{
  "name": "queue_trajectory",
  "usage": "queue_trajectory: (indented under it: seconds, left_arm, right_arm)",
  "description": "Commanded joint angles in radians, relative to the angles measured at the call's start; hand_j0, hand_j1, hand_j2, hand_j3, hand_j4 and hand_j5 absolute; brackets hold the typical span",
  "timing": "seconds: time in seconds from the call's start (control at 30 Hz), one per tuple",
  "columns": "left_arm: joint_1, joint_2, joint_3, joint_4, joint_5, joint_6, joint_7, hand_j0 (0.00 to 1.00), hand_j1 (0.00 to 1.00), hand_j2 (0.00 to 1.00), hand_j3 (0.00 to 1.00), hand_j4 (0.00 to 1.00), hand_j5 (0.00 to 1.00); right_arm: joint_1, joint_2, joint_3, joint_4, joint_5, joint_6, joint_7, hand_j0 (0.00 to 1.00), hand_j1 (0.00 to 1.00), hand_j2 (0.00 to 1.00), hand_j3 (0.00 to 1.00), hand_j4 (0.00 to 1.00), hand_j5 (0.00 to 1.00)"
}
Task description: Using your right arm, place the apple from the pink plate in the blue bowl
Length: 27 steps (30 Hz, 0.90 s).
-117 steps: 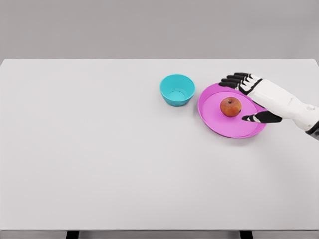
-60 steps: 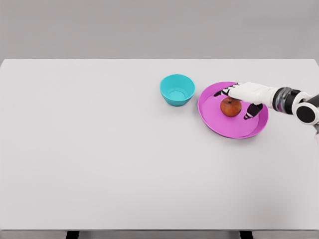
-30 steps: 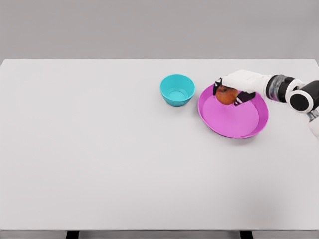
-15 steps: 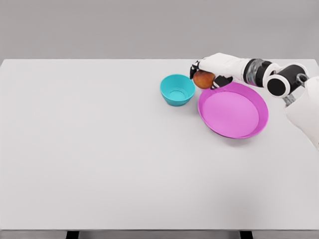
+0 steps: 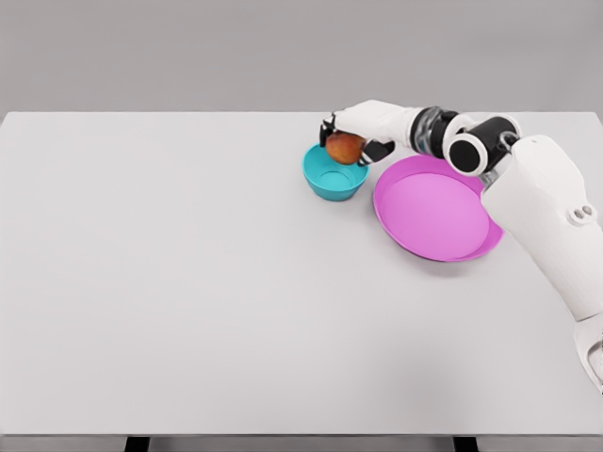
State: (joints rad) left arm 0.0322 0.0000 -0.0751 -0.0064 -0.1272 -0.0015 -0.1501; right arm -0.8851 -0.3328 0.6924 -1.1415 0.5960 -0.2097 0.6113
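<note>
Now, head view: right hand [image 5: 363, 128] curled around apple [image 5: 346, 148], gripping it from above, over back rim of blue bowl [image 5: 334, 171]. Pink plate [image 5: 438, 207] just right of bowl, near table's [image 5: 188, 282] back edge, bare.

Broad white rectangular desk [image 5: 217, 292]. On it: small blue round bowl [image 5: 334, 178], just beside it to right, shallow pink round plate [image 5: 438, 209].
</note>
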Motion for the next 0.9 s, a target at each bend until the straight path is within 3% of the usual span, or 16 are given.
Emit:
queue_trajectory:
  seconds: [0.0,0.07,0.1,0.13,0.37,0.47,0.53,0.6,0.7,0.87]
  left_arm:
    - [0.0,0.0,-0.002,0.0,0.0,0.0,0.0,1.0,1.0,1.0,1.0,1.0,1.0]
    - [0.0,0.0,0.0,0.0,0.0,0.0,0.0,1.0,1.0,1.0,1.0,1.0,1.0]
    - [0.0,0.0,-0.002,0.0,0.0,0.0,0.0,1.0,1.0,1.0,1.0,1.0,1.0]
    - [0.0,0.0,0.0,0.0,0.0,0.0,0.0,1.0,1.0,1.0,1.0,1.0,1.0]
    - [0.0,0.0,0.0,0.0,0.0,0.0,0.0,1.0,1.0,1.0,1.0,1.0,1.0]
    - [0.0,0.0,0.0,0.0,0.0,0.0,0.0,1.0,1.0,1.0,1.0,1.0,1.0]
    - [0.0,0.0,0.0,0.0,0.0,0.0,0.0,1.0,1.0,1.0,1.0,1.0,1.0]
    - [0.0,0.0,0.0,0.0,0.0,0.0,0.0,1.0,1.0,1.0,1.0,1.0,1.0]
    - [0.0,0.0,0.0,0.0,0.0,0.0,0.0,1.0,1.0,1.0,1.0,1.0,1.0]
    - [0.0,0.0,0.0,0.0,0.0,0.0,0.0,1.0,1.0,1.0,1.0,1.0,1.0]
  right_arm:
    - [0.0,0.02,0.001,0.02,0.005,0.001,0.0,0.48,0.48,0.48,0.48,0.48,0.48]
    - [-0.003,0.02,0.009,0.022,0.005,0.001,0.0,0.5,0.5,0.5,0.5,0.5,0.5]
    - [-0.003,0.02,0.007,0.023,0.005,0.001,0.0,0.84,0.84,0.84,0.84,0.84,0.84]
    - [-0.003,0.02,0.007,0.023,0.011,0.003,0.0,1.0,1.0,1.0,1.0,1.0,1.0]
    - [-0.021,0.009,-0.004,-0.006,0.011,-0.011,0.0,1.0,1.0,1.0,1.0,1.0,1.0]
    - [0.008,-0.117,-0.161,-0.23,-0.001,-0.054,0.0,1.0,1.0,1.0,1.0,1.0,1.0]
    - [0.084,-0.198,-0.287,-0.288,-0.064,-0.131,0.0,1.0,1.0,1.0,1.0,1.0,1.0]
    - [0.213,-0.284,-0.448,-0.343,-0.159,-0.227,0.0,1.0,1.0,1.0,1.0,1.0,1.0]
    - [0.422,-0.282,-0.734,-0.419,-0.166,-0.295,0.0,1.0,1.0,1.0,1.0,1.0,1.0]
    - [0.511,-0.238,-0.754,-0.415,-0.17,-0.297,0.0,1.0,1.0,1.0,1.0,1.0,1.0]
